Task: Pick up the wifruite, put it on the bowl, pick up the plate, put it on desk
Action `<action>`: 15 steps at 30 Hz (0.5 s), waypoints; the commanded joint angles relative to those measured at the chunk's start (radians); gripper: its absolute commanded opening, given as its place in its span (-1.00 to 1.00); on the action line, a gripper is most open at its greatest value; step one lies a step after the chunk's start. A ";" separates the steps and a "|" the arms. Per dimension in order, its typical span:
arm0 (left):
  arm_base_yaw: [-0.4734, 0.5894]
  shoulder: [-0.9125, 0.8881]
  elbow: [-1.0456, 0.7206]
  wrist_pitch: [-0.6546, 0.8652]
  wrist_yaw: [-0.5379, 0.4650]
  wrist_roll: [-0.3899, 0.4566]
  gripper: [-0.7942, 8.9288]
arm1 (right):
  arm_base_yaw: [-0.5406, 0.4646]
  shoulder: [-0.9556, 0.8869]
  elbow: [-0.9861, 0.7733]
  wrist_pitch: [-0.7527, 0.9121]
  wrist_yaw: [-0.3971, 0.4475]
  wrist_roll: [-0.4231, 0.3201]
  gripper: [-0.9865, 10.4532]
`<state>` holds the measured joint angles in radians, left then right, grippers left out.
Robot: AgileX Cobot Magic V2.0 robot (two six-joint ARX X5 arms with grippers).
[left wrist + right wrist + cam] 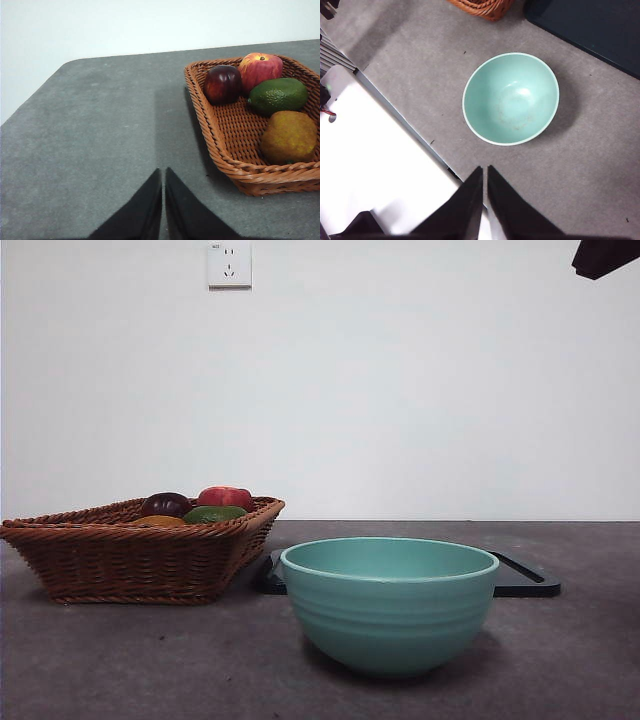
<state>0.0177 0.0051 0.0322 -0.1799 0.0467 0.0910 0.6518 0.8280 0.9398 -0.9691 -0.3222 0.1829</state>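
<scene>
The mint-green bowl (390,605) stands empty on the dark grey desk (100,660), near the front; it also shows in the right wrist view (510,98). A brown wicker basket (130,560) to its left holds a dark red fruit (222,84), a red-yellow fruit (260,70), a green avocado-like fruit (278,95) and a yellow-brown fruit (289,136). A flat black tray (525,583) lies behind the bowl. My left gripper (163,172) is shut and empty above bare desk beside the basket. My right gripper (485,170) is shut and empty, high above the desk edge near the bowl.
A black arm tip (605,255) shows at the top right corner of the front view. The desk's edge (400,120) and a white surface beyond it show in the right wrist view. A wall socket (229,263) sits on the white back wall.
</scene>
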 commanded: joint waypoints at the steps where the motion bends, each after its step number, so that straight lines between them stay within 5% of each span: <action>1: 0.003 -0.002 -0.021 -0.007 -0.003 -0.002 -0.82 | 0.007 0.006 0.017 0.004 -0.003 -0.011 -0.82; 15: 0.003 -0.002 -0.021 -0.007 -0.003 -0.002 -0.82 | -0.047 -0.032 0.014 0.026 0.020 -0.047 -0.82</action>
<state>0.0177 0.0051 0.0322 -0.1799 0.0467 0.0910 0.6144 0.8074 0.9398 -0.9607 -0.3107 0.1680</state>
